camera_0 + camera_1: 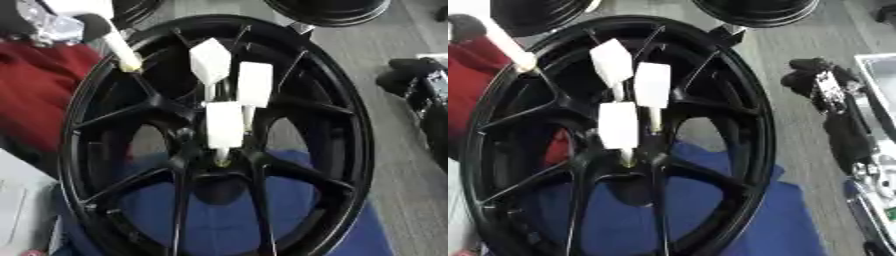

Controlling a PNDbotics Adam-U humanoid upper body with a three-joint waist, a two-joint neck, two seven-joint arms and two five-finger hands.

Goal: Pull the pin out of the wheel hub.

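Three white block-topped pins [224, 125] stick up from the middle of the black wheel [348, 130] on the blue cloth [789, 225], the right hand [824, 85] waits off its right edge, fingers hard to tell, and a light, stiff pin wants grabbing by its block.

Three white pins [225, 124], one wheel hub [188, 137]

Wheel hub [131, 150] rim cut off at bottom edge.
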